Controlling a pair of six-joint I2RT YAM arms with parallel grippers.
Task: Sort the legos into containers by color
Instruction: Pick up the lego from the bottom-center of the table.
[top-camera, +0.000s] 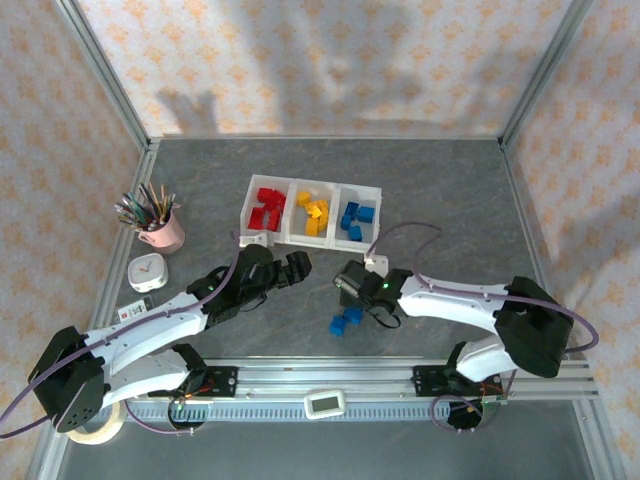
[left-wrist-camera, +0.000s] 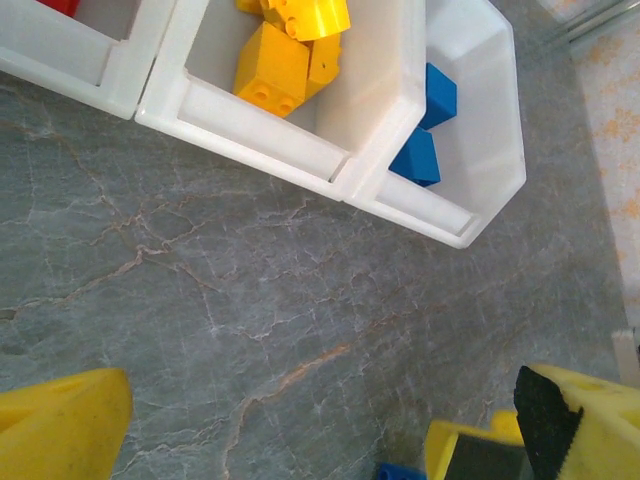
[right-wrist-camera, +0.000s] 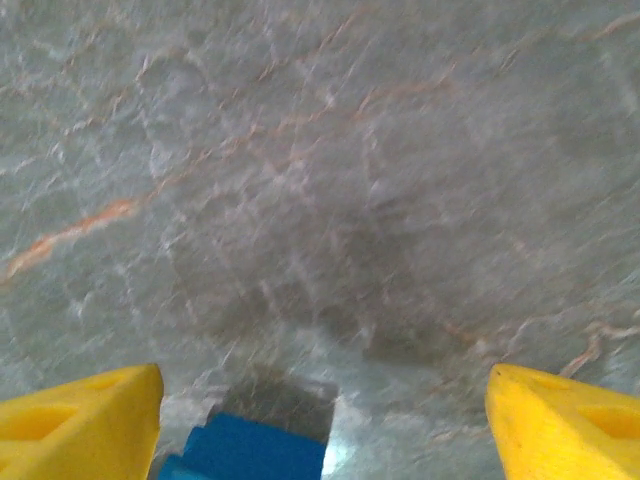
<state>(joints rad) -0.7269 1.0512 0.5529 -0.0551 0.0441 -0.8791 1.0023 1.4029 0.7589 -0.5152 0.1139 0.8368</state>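
Observation:
The white tray (top-camera: 290, 186) holds red legos (top-camera: 266, 208) in its left container, yellow legos (top-camera: 314, 212) in the middle and blue legos (top-camera: 356, 220) in the right. A few loose blue legos (top-camera: 346, 320) lie on the table in front of it. My right gripper (top-camera: 349, 284) hovers just behind them. In the right wrist view it (right-wrist-camera: 325, 425) is open, with a blue lego (right-wrist-camera: 250, 450) on the table near the left fingertip (right-wrist-camera: 85, 420). My left gripper (top-camera: 298, 267) is open and empty over bare table (left-wrist-camera: 320, 430), below the yellow legos (left-wrist-camera: 285, 60) and blue legos (left-wrist-camera: 425, 130).
A pink cup of pencils (top-camera: 160, 228) and a small white clock (top-camera: 148, 272) stand at the left. A roll of tape (top-camera: 100, 425) and a white timer (top-camera: 325, 403) sit by the front rail. Metal frame posts edge the table.

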